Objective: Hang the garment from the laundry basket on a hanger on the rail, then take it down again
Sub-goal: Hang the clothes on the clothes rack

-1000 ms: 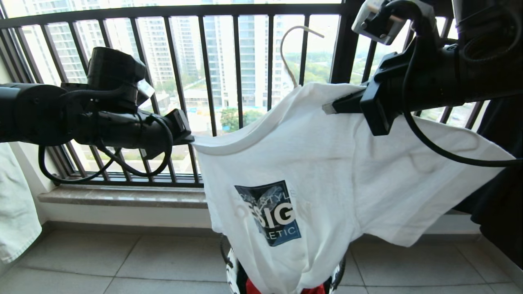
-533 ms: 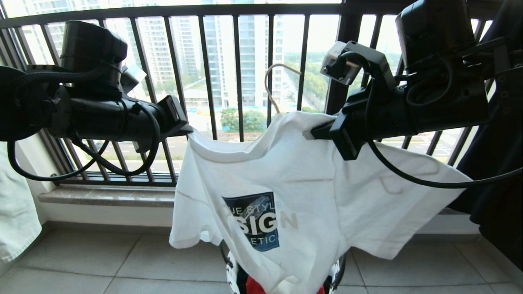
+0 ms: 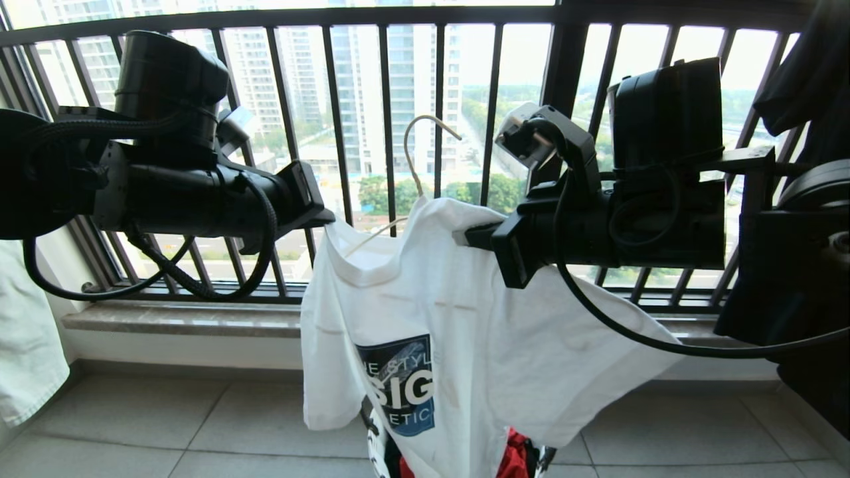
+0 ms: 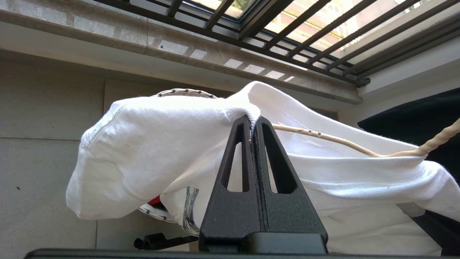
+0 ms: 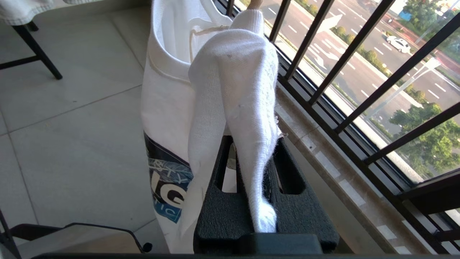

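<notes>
The garment (image 3: 465, 332), a white T-shirt with a dark blue chest logo, hangs between my two grippers in front of the window. My left gripper (image 3: 329, 222) (image 4: 252, 120) is shut on its ribbed collar edge. My right gripper (image 3: 468, 236) (image 5: 251, 144) is shut on a bunched fold at the shoulder of the garment (image 5: 233, 72). The thin cream hanger (image 3: 415, 153) sits inside the neck, with its hook sticking up and one arm (image 4: 323, 136) showing by the collar. The laundry basket (image 3: 378, 451) stands on the floor below, mostly covered by the shirt's hem. The rail is out of view.
The black barred window railing (image 3: 385, 99) and a stone sill (image 3: 186, 318) lie just behind the shirt. A pale garment (image 3: 26, 345) hangs at the far left and a black one (image 3: 810, 99) at the far right. Red cloth (image 3: 518, 451) shows in the basket.
My right gripper has come down and to the left, towards the left gripper. The shirt, spread wide before, now hangs narrower, and the hanger hook has sunk and shifted left with it.
</notes>
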